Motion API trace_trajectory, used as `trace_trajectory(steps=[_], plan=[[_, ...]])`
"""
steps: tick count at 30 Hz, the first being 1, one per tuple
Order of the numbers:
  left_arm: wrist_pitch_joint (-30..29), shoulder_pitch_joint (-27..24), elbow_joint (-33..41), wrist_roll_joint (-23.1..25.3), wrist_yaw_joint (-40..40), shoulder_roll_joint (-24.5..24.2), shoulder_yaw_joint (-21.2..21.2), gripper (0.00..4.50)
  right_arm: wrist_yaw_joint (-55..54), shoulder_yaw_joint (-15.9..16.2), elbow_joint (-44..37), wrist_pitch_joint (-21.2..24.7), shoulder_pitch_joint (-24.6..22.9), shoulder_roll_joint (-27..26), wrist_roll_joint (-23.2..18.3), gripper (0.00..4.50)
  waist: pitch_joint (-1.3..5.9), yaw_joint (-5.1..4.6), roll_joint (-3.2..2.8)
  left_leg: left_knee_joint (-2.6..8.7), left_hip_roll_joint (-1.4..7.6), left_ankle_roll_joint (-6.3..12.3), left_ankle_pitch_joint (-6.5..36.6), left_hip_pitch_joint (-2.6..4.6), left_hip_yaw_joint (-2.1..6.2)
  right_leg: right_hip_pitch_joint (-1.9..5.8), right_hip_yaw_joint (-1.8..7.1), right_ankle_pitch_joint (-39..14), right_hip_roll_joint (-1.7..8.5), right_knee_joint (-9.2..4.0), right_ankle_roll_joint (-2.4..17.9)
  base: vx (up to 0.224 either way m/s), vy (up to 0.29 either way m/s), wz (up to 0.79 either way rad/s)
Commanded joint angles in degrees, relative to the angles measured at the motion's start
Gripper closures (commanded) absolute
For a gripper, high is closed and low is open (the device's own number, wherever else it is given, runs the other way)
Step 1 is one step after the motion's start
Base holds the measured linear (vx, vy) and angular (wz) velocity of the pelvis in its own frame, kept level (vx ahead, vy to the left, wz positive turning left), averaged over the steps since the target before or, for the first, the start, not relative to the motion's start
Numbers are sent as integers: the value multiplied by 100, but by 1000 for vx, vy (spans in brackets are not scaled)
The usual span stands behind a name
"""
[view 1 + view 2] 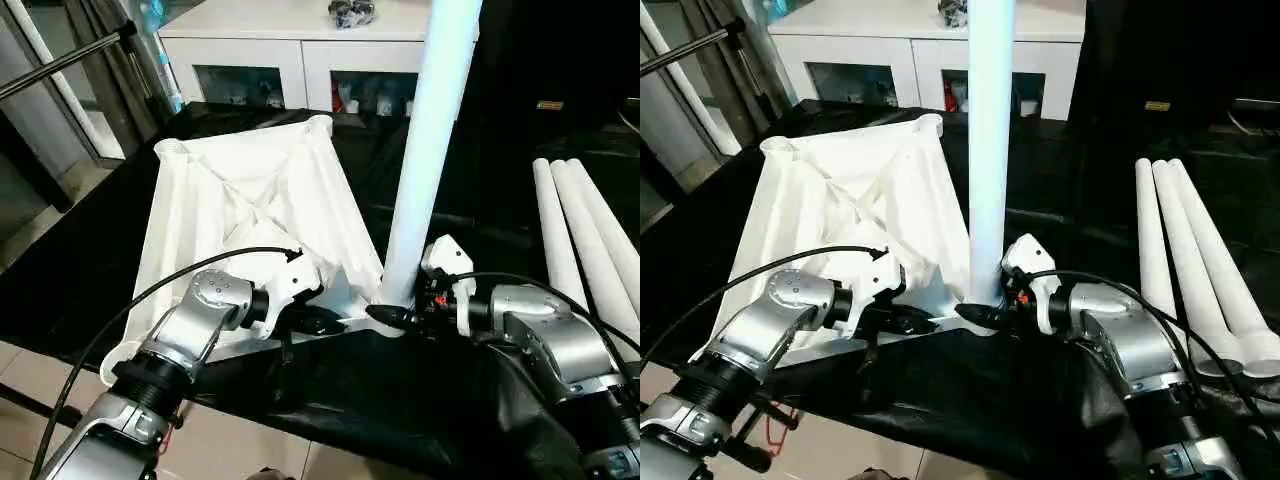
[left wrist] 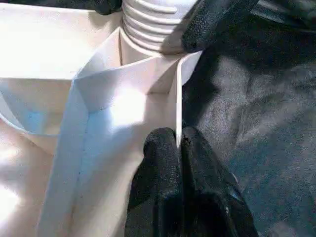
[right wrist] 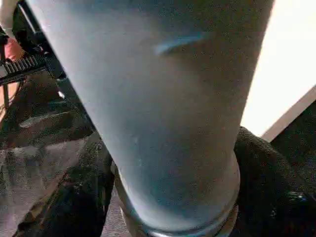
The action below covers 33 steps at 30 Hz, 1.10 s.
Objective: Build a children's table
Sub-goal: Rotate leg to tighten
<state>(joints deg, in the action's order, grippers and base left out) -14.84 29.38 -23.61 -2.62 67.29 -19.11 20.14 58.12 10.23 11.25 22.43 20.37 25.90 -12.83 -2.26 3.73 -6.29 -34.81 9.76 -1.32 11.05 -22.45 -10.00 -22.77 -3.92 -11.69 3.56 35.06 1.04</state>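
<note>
The white tabletop [image 1: 250, 200] lies upside down on a black cloth, ribbed underside up. One white leg [image 1: 425, 150] stands upright in its near right corner socket. My right gripper [image 1: 395, 315] holds the leg at its base, with a black finger [image 3: 84, 197] pressed on each side of the tube [image 3: 163, 98]. My left gripper [image 2: 178, 143] is shut on the thin rim wall of the tabletop just beside that socket. In the left wrist view the leg's threaded end [image 2: 153, 19] sits in the corner, with a right fingertip [image 2: 212, 22] against it.
Three spare white legs [image 1: 590, 240] lie side by side on the black cloth at the right. A white cabinet with glass doors [image 1: 300, 60] stands behind the table. Tiled floor [image 1: 250, 445] lies below the cloth's near edge.
</note>
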Motion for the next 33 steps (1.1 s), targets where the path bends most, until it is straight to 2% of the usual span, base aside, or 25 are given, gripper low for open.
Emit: trace_trajectory(steps=[1,5,6,7,8,9,10,11,12,13,14,15,17,18,20,23,28,29,30,32,33], plan=[[-20,-34,153,-101,208,-40,84,450,65,84,-177,102,-25,24,-7,153,372,0,108,347,353,589,532,85,141,310,271,-403,497,-387,1298,0,0,0],[-76,-14,55,-68,-39,72,24,450,-99,41,-181,171,-75,-146,-5,167,370,0,117,348,350,557,561,86,139,311,274,-562,499,-398,1261,0,0,0],[-162,99,-142,-2,-427,273,-69,450,-584,-40,38,119,-52,-424,105,167,366,-2,141,349,350,551,558,87,138,310,275,-578,501,-402,1255,0,0,0],[-185,123,-182,9,-507,315,-88,450,-700,-58,95,95,-42,-485,137,168,361,-17,130,348,342,541,540,79,130,301,279,-574,498,-394,1265,0,0,0],[-199,138,-207,16,-557,342,-100,450,-772,-69,131,80,-37,-523,157,168,339,-34,136,360,328,467,678,89,129,282,272,-815,501,-431,1259,0,0,0],[-281,249,-373,47,-888,510,-194,450,-1194,-134,354,54,28,-721,245,169,342,-41,161,365,321,405,744,91,138,312,274,-1027,512,-451,1191,0,0,0],[-404,422,-626,112,-1412,763,-321,450,-1860,-252,722,60,143,-1035,349,169,295,-72,132,392,318,321,933,117,124,257,272,-1391,496,-500,1155,0,0,0],[-409,430,-637,115,-1436,774,-326,450,-1891,-259,740,62,149,-1050,353,169,282,-97,134,399,308,243,1070,144,120,247,268,-1630,492,-529,1124,0,0,0],[-457,501,-736,148,-1644,871,-368,450,-2167,-315,899,78,202,-1185,386,169,291,-115,159,415,300,134,1185,142,153,303,262,-1903,511,-538,1031,0,0,0],[-518,610,-878,183,-1951,1029,-426,450,-2567,-366,1157,60,287,-1378,462,170,296,-122,158,417,297,125,1131,127,151,309,273,-1877,511,-540,992,0,0,0],[-533,634,-910,189,-2022,1067,-441,450,-2675,-386,1220,63,309,-1427,477,170,284,-156,133,430,308,99,1152,141,157,274,279,-1818,505,-551,1002,0,0,0],[-602,788,-1101,223,-2445,1312,-521,450,-3403,-563,1641,143,471,-1769,537,170,277,-198,144,436,299,96,1235,142,155,279,277,-1797,499,-556,1016,0,0,0],[-620,848,-1157,240,-2582,1427,-528,450,-3721,-694,1854,208,562,-1957,503,170,259,-235,141,449,285,43,1461,173,169,287,267,-2082,506,-590,973,0,0,0],[-586,865,-1163,264,-2627,1498,-505,450,-3800,-730,1940,144,597,-2081,506,135,253,-245,113,457,288,37,1553,180,170,276,283,-2142,516,-608,953,0,0,0],[-540,843,-1102,278,-2580,1569,-454,450,-3711,-714,1939,71,609,-2205,501,98,278,-240,128,463,297,51,1471,172,174,298,292,-1954,517,-592,947,0,0,0],[-500,809,-1042,286,-2505,1574,-414,450,-3625,-689,1887,68,605,-2229,500,98,285,-228,125,459,296,143,1316,146,162,319,298,-1642,518,-564,1016,0,0,0],[-500,809,-1042,286,-2505,1574,-414,450,-3625,-689,1887,68,605,-2229,500,98,268,-233,120,474,304,136,1439,162,165,299,296,-1903,516,-592,977,0,0,0],[-500,809,-1042,286,-2505,1574,-414,450,-3625,-689,1887,68,605,-2229,500,79,265,-234,116,479,308,128,1457,163,167,296,296,-1917,516,-592,976,0,0,0],[-478,783,-1004,278,-2446,1557,-390,450,-3574,-666,1853,58,600,-2218,503,79,265,-237,126,481,309,118,1478,164,166,295,299,-1927,519,-598,972,0,0,0],[-226,388,-441,115,-1435,1028,-152,450,-2227,-262,1032,-152,382,-1485,435,79,276,-203,149,488,323,175,1444,132,181,336,308,-1818,527,-583,932,0,0,0],[-226,388,-441,115,-1435,1028,-152,450,-2227,-262,1032,-152,382,-1485,435,79,310,-183,143,464,341,275,1205,107,174,358,322,-1400,538,-536,957,0,0,0]])
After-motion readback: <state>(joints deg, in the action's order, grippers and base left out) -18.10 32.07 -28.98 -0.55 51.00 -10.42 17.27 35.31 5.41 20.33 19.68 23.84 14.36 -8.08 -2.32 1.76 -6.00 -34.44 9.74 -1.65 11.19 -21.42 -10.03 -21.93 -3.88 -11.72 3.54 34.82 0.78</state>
